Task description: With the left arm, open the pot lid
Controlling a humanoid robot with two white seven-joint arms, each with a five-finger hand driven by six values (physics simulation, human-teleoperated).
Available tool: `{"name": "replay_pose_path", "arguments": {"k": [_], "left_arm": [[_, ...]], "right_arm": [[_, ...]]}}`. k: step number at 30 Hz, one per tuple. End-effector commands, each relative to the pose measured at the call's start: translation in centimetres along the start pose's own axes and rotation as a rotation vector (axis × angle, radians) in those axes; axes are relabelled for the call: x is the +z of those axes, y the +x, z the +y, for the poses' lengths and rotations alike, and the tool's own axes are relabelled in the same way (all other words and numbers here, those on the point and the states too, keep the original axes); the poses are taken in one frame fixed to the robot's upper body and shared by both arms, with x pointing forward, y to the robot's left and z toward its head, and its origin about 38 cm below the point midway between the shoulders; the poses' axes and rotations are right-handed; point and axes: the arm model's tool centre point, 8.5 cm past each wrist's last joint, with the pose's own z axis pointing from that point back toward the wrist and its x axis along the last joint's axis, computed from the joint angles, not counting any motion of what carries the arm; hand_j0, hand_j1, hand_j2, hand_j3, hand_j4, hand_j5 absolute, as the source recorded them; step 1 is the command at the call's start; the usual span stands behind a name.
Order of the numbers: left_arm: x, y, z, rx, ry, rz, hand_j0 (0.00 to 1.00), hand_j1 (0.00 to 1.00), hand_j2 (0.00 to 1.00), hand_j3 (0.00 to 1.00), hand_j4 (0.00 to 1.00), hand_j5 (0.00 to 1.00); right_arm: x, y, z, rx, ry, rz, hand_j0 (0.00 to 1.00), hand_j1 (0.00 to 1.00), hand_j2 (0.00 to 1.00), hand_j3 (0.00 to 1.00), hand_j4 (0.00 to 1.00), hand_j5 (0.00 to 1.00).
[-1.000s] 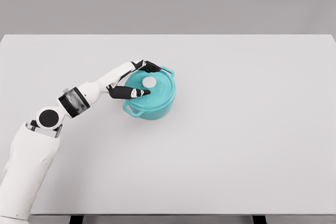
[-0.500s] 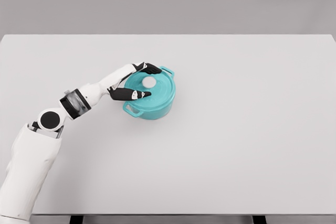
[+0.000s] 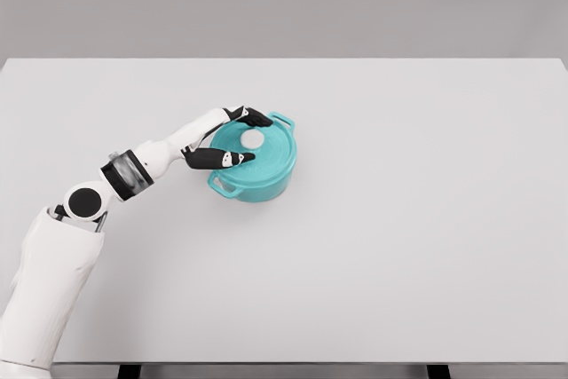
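Note:
A teal pot (image 3: 259, 175) with two side handles stands left of the table's middle, its teal lid (image 3: 266, 150) on top with a white knob (image 3: 253, 138). My left hand (image 3: 244, 138) reaches over the lid from the left. Its black fingers (image 3: 255, 116) lie beyond the knob and the thumb (image 3: 222, 159) lies on the near side, spread around the knob without closing on it. The right arm is out of view.
The white table (image 3: 399, 219) carries only the pot. Its front edge runs along the bottom of the view, and a grey wall stands behind it.
The left arm has shifted very slightly, with the elbow a touch lower and further right. The hand stays around the knob and the lid has not moved.

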Motion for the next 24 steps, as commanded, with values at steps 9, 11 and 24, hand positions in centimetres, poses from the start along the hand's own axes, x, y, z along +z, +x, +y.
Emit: {"name": "replay_pose_path", "arguments": {"k": [9,11,24], "left_arm": [[-0.06,0.05,-0.05,0.005,0.006,-0.012,0.6,0.6,0.6,0.6,0.6,0.6],[-0.06,0.05,-0.05,0.005,0.006,-0.012,0.6,0.6,0.6,0.6,0.6,0.6],[-0.06,0.46,0.2,-0.007,0.012,-0.032,0.52,0.52,0.52,0.52,0.52,0.52]], "right_arm": [[0.0,0.0,0.0,0.0,0.0,0.0,1.0,1.0,1.0,1.0,1.0,1.0],[0.0,0.0,0.0,0.0,0.0,0.0,1.0,1.0,1.0,1.0,1.0,1.0],[0.0,0.0,0.0,0.0,0.0,0.0,1.0,1.0,1.0,1.0,1.0,1.0]]}}
